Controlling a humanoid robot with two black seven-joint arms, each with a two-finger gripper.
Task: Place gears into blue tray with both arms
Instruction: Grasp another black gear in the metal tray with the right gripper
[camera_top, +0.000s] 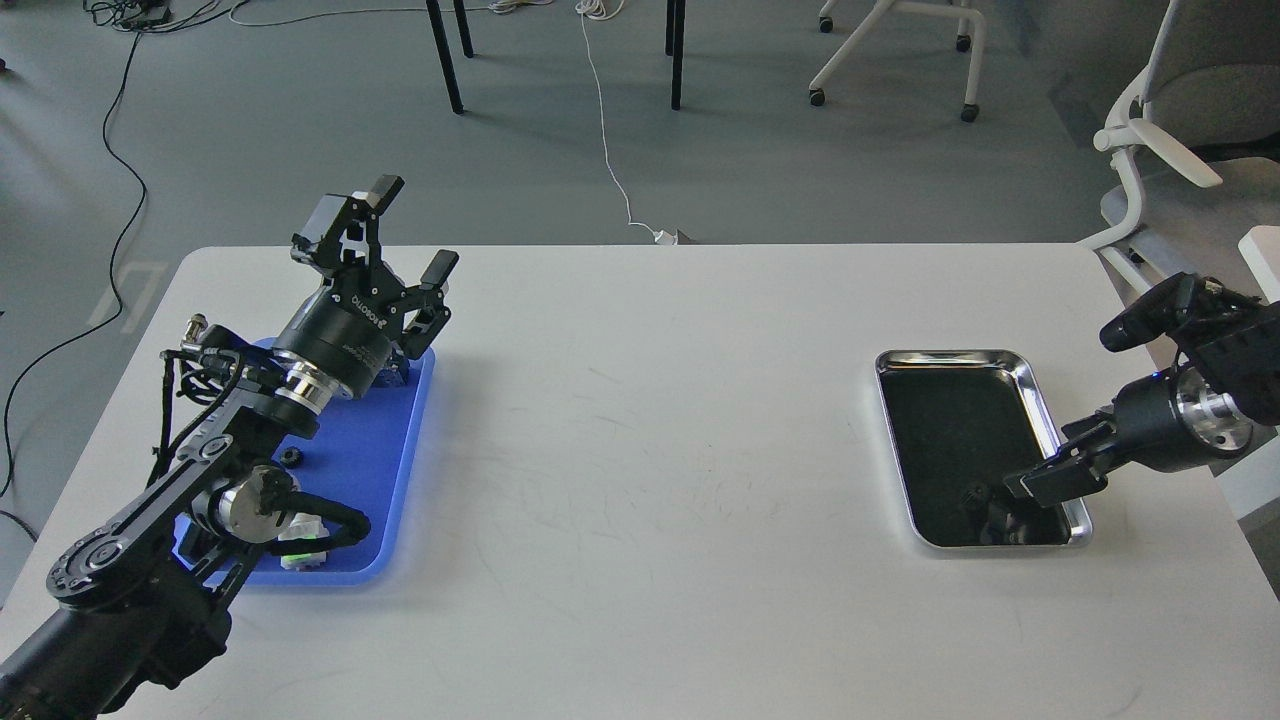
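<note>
- Gears, task status — one small black gear (291, 457) lies on the blue tray (400, 470), beside the left forearm; judged as already delivered. More may lie under the arm, but I cannot tell.
- White table (650, 450): bare between the two trays, with no loose gear visible on it.
- Blue tray sits at the table's left edge, largely covered by the left arm. A white-and-green push-button switch (300, 545) shows at its near end, partly behind a cable loop.
- Silver tray (1040, 400) sits at the right, well apart from the blue one. Its dark mirror bottom shows a small dark round shape (975, 493) near the near end — possibly a gear left to fetch, possibly a reflection; too small to settle.
- Left gripper (410, 240): raised above the far end of the blue tray, fingers spread apart, nothing between them.
- Right gripper (1050, 485): low over the near right corner of the silver tray, seen dark and from the side; the fingers cannot be told apart, so whether it is spread, together or holding something cannot be told.
- Judgement: partway through. At least one gear is placed; whatever sits in the silver tray is presumably the right arm's next pick, and it has the full table width to cross to reach the blue tray.
- Cut off: the right arm runs out of view at the right edge.
</note>
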